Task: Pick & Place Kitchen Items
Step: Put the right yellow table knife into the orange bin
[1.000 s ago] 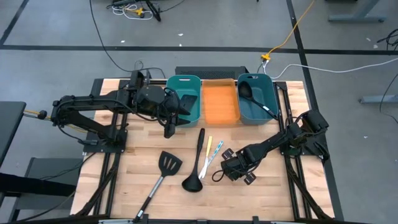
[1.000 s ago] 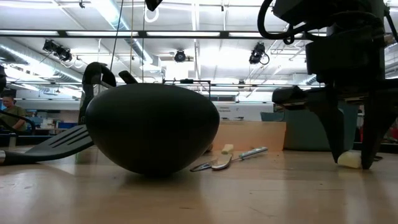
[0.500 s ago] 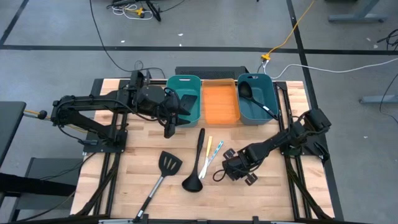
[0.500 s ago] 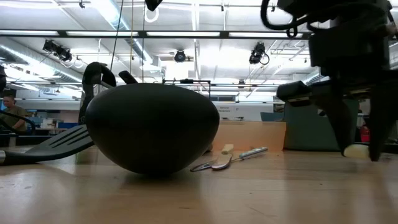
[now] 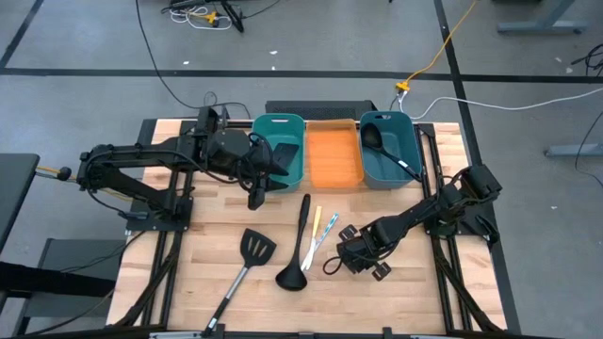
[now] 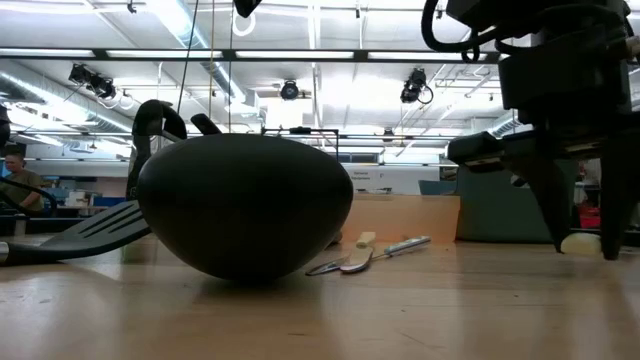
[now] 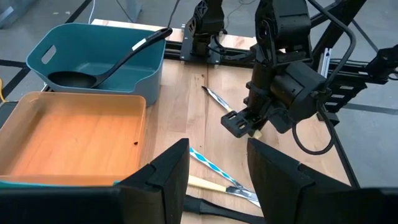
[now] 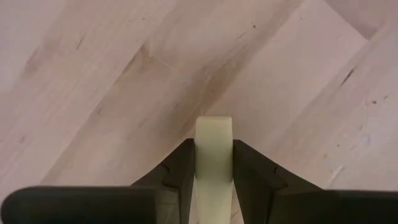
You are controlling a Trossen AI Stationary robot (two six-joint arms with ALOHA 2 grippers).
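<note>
Holding: our right gripper (image 5: 348,252) is clamped on a pale stick (image 8: 214,149), pinched between both fingers, its long axis running straight out along them.
Height: in the low view the stick (image 6: 578,242) looks just clear of the table (image 5: 415,292); we judge it lifted, but only barely.
Key relation: the teal bin (image 5: 388,151) with a ladle (image 5: 380,141) already in it lies up the table and off toward our right arm's base; the orange bin (image 5: 334,156) stands just beside it, more directly ahead.
Nearer arm: the right, plainly; it already has the piece.
Left gripper: (image 5: 256,198) it hangs open over the table near the other teal bin (image 5: 281,149), well apart from the right.
Just beside the tool: a yellow stick (image 5: 314,224) and a teal stick (image 5: 331,229), then a second ladle (image 5: 298,252).
Farther off: a slotted spatula (image 5: 247,264) beyond that ladle.
In the way: we judge nothing blocks a lift and carry toward the bins; the bin wall must be cleared.
</note>
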